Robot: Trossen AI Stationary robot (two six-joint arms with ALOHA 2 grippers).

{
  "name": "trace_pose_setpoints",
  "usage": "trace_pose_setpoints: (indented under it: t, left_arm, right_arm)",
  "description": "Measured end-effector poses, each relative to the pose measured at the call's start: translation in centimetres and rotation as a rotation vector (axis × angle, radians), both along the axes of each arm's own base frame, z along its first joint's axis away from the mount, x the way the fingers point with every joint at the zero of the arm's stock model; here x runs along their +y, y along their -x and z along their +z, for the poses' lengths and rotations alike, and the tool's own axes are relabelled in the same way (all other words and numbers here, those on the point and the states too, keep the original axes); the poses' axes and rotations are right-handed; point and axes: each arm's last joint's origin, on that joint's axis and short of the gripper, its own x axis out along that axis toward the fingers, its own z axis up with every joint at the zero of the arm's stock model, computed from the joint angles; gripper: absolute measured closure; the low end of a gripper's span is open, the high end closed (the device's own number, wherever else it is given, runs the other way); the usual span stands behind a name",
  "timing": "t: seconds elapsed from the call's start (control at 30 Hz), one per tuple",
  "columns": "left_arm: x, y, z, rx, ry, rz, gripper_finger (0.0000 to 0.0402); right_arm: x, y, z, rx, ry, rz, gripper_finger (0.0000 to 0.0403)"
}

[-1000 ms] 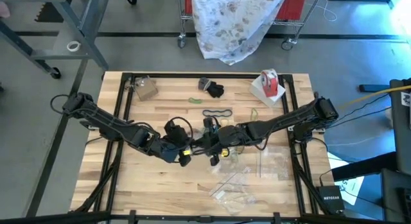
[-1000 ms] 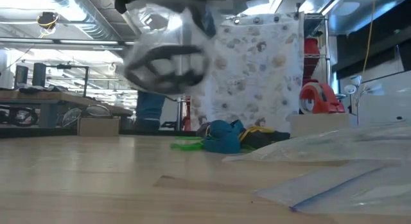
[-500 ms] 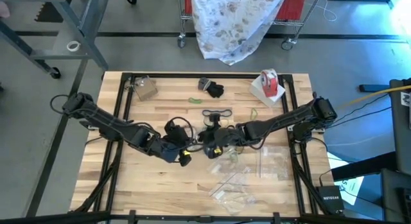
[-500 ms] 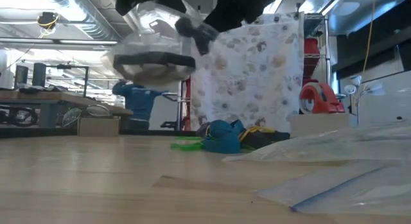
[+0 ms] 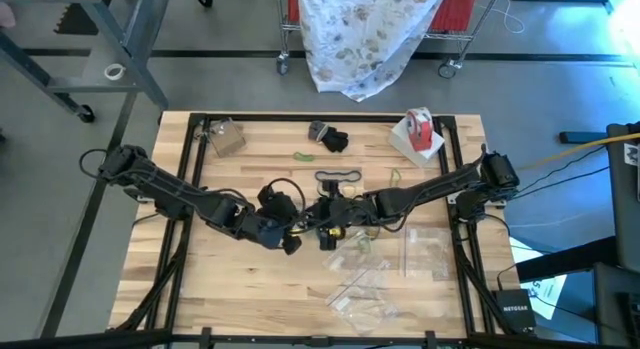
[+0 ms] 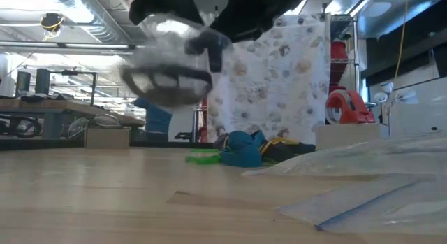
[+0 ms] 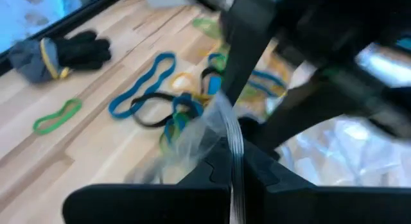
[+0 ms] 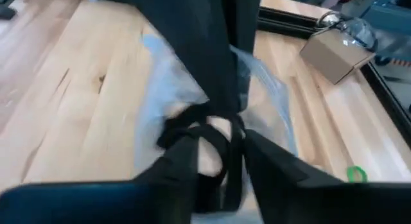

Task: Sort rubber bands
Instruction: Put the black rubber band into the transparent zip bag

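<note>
- Rubber bands [image 7: 151,83] lie loose on the wooden table [image 5: 190,289] in a small spread of teal-blue, black, green and tan, just beyond where the two grippers meet at the table's middle. One green band [image 7: 58,115] lies apart from the spread, nearer the dark glove [image 7: 64,51].
- More black bands [image 6: 167,80] sit inside a clear plastic bag [image 6: 171,59] hanging in the air above the table, as the low view shows; I judge this bag to be the sorting pocket for the black ones.
- The left gripper [image 7: 234,163] is closed tight on the top edge of the clear bag, just on the near side of the loose bands. Holding it by the lip lets the bag hang and keeps its mouth reachable.
- The right gripper [image 8: 215,153] is at the bag's mouth with its fingers [image 8: 180,163] a little apart, a black band between them and the bag beyond (whether they grip that band or are letting it go, the pictures do not settle).
- Several empty clear bags [image 5: 420,254] lie flat on the table, nearer the front edge than the loose bands, presumably waiting for the other colours.
- A red-and-white tape roll [image 5: 420,129] stands toward the far right corner, well apart from the bands, and a small cardboard box [image 5: 227,139] sits near the far left corner.
- Many bands are unsorted, so the task looks far from finished.
</note>
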Motion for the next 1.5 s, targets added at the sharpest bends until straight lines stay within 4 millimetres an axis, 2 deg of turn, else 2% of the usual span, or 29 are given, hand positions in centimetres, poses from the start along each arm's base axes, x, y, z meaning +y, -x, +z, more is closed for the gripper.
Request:
trace_pose_setpoints:
  t: [0.13, 0.23, 0.43, 0.57, 0.7, 0.83, 0.93, 1.07, 1.27, 1.4, 1.5]
  left_arm:
    - [0.4, 0.4, -0.5, 0.053, 0.002, 0.038, 0.0401]
    - [0.5, 0.6, -0.6, 0.073, -0.002, 0.044, 0.0401]
    - [0.6, 0.9, -0.8, 0.099, -0.002, 0.058, 0.0401]
    - [0.5, 0.9, -0.7, 0.096, -0.01, 0.044, 0.0401]
    - [-0.2, 1.4, 1.0, 0.016, -0.016, -0.03, 0.0401]
    - [0.1, 2.6, 3.0, -0.042, -0.026, -0.06, 0.0401]
    - [0.8, 3.6, 3.4, -0.008, -0.042, -0.038, 0.0401]
    - [1.5, 4.5, 2.8, 0.083, -0.046, 0.021, 0.0401]
    - [1.5, 4.4, 1.3, 0.104, -0.046, 0.038, 0.0401]
    - [1.5, 4.5, 0.2, 0.107, -0.042, 0.04, 0.0401]
    - [1.5, 4.4, -0.2, 0.098, -0.029, 0.051, 0.0401]
  right_arm:
    - [-0.2, 0.9, 2.2, -0.051, 0.011, 0.015, 0.0223]
    - [-0.3, 1.2, 2.5, -0.043, 0.033, 0.018, 0.0201]
    - [-0.7, 2.3, 3.4, -0.01, 0.066, -0.019, 0.0194]
    - [-1.1, 3.3, 2.8, 0.098, 0.138, -0.066, 0.0194]
    - [-1.5, 4.9, 2.6, 0.232, 0.165, -0.072, 0.0194]
    - [-1.6, 5.8, 1.1, 0.359, 0.127, -0.072, 0.0194]
    - [-1.6, 6.4, -0.5, 0.4, 0.084, -0.068, 0.0194]
    - [-1.4, 7.3, -3.8, 0.419, -0.024, -0.004, 0.0194]
    - [0.2, 8.4, -8.1, 0.35, -0.157, 0.082, 0.0194]
    - [0.6, 7.9, -9.8, 0.305, -0.206, 0.058, 0.0194]
    - [0.8, 7.3, -10.9, 0.332, -0.212, 0.039, 0.0194]
